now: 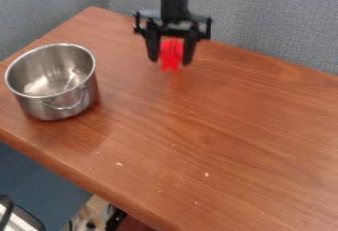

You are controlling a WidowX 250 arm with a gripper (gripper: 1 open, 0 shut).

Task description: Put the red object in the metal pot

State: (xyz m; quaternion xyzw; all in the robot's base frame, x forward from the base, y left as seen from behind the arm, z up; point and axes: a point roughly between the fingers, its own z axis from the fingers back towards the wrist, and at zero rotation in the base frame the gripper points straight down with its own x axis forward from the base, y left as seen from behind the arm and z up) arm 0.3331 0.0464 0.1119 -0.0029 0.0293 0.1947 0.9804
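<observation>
— Grey fabric wall at the back, and a brown wooden table running across in front of it. What sits at the left?

— The pot. It stands upright near the table's left edge, shiny inside, with nothing in it that I can see. One small handle shows on its front side.

— And to the right of that?

— Bare wood, then the gripper over the far part of the table, well apart from the pot. It hangs from a black arm and points down.

— How do the fingers stand?

— Drawn in on the red block, one black finger on each side. The block sits upright between them, its lower end poking out below the tips.

— Is the block touching the table?

— It looks clear of the wood, though the gap is hard to judge from this angle.

— Anything further right?

— Only more tabletop, with a few pale specks toward the near edge.
</observation>
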